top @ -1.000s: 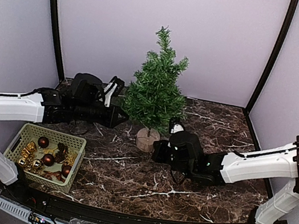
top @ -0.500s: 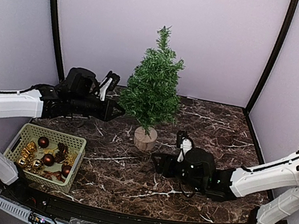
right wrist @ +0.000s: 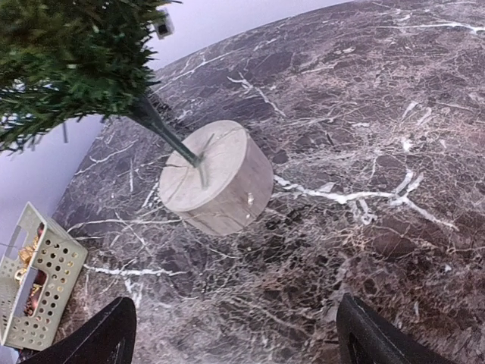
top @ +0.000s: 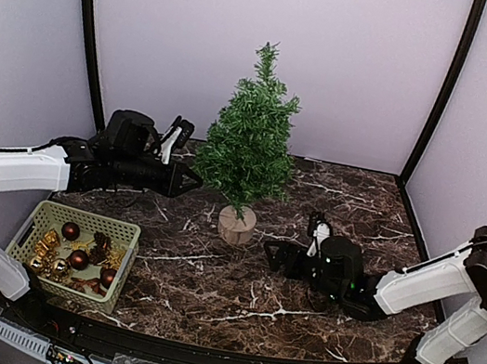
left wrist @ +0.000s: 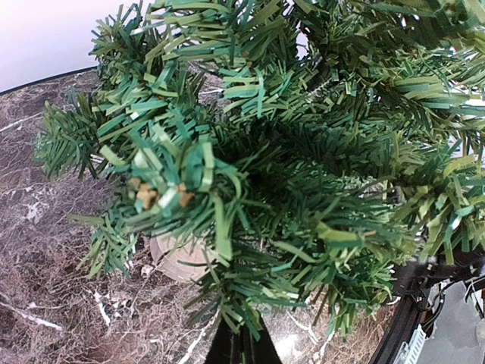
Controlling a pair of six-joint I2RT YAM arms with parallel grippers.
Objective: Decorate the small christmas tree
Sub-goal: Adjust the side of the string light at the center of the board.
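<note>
1. Dark marble tabletop [top: 196, 292] carries a green basket [top: 41, 214] of baubles [top: 78, 258] at the near left.
2. Right gripper [top: 270, 255] lies low near the tree's wooden base [top: 237, 225], jaws spread wide and empty.
3. Left gripper [top: 195, 180], pinched closed, points into the lower branches of the small christmas tree [top: 250, 145], upright mid-table.
</note>
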